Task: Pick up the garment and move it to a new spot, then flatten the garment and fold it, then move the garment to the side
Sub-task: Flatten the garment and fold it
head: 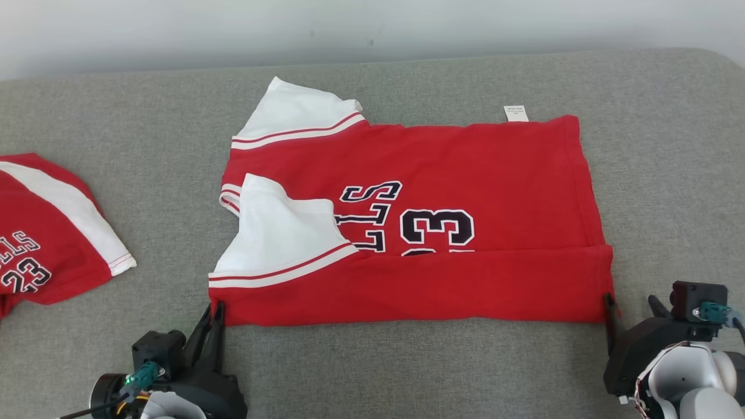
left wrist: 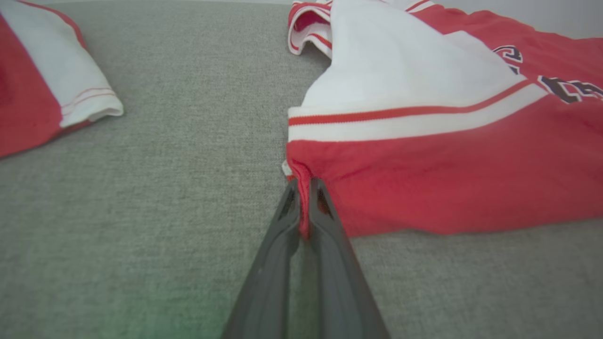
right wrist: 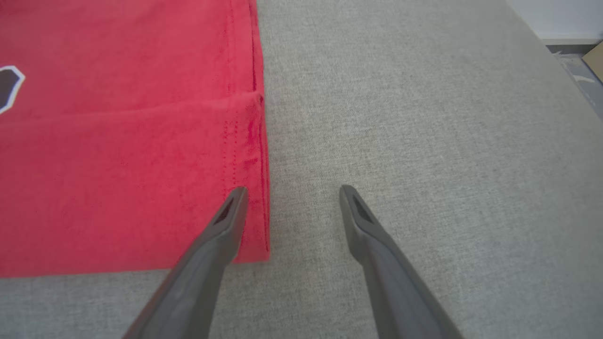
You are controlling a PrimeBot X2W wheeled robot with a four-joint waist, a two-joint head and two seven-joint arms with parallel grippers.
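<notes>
Grey padded surface (head: pixel 116 105) carries the red jersey (head: pixel 495 169) at centre, its near edge folded up, half hiding the number (head: pixel 436 227) and lettering (head: pixel 368 214); second jersey (head: pixel 41 233) at left is cut off by the frame. Left gripper (left wrist: pixel 305 182) is pinched tight on the red jersey's near left corner; right gripper (right wrist: pixel 293 189) stands wide apart at the near right corner, gripping nothing, one finger (right wrist: pixel 226 226) over fabric, contact unclear.
</notes>
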